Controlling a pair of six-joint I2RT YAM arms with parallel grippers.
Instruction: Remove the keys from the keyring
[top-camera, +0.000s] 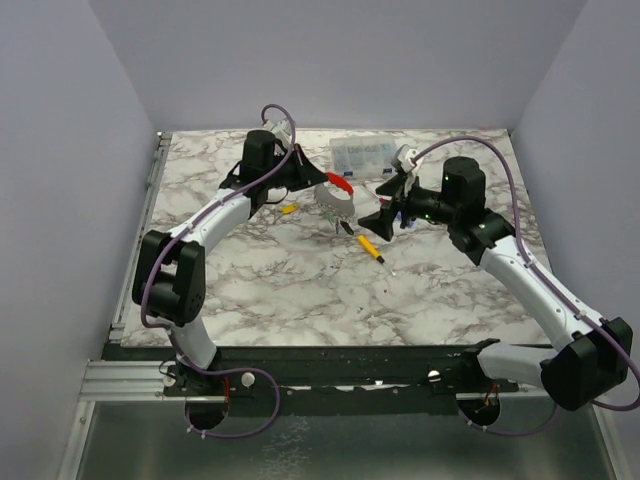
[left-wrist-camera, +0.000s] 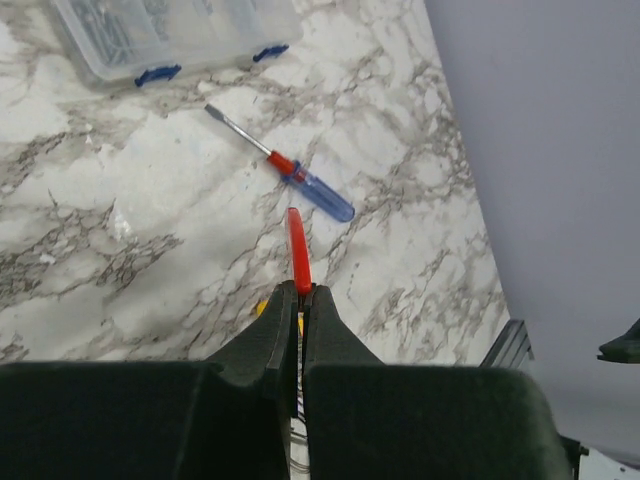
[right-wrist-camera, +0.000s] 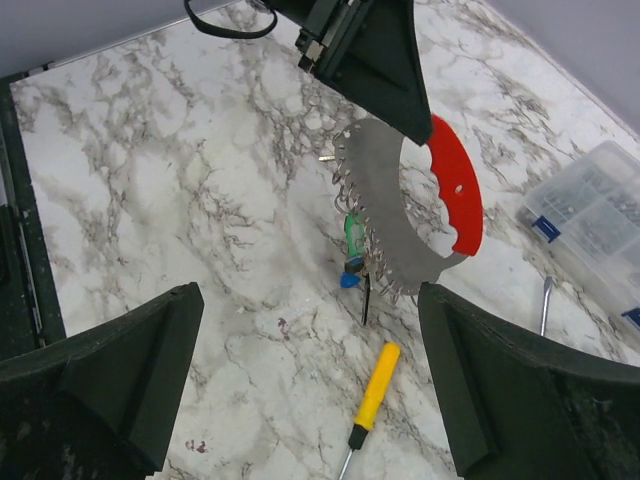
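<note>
My left gripper (top-camera: 306, 173) (left-wrist-camera: 300, 291) is shut on the keyring's red strap (left-wrist-camera: 297, 248) and holds it above the table. In the right wrist view the keyring (right-wrist-camera: 395, 215) is a grey curved band with a red section (right-wrist-camera: 455, 185), edged with small wire loops. A green-headed key (right-wrist-camera: 352, 232) and a blue-headed key (right-wrist-camera: 349, 281) hang from its lower edge. A small yellow-headed key (top-camera: 288, 209) lies on the table to the left, apart from the ring. My right gripper (top-camera: 383, 213) (right-wrist-camera: 310, 300) is open and empty, just right of the ring and not touching it.
A yellow-handled screwdriver (top-camera: 370, 247) (right-wrist-camera: 372, 390) lies below the ring. A red-and-blue-handled screwdriver (left-wrist-camera: 300, 178) lies near a clear plastic parts box (top-camera: 364, 152) (left-wrist-camera: 170, 35) at the back. Grey walls stand close on both sides.
</note>
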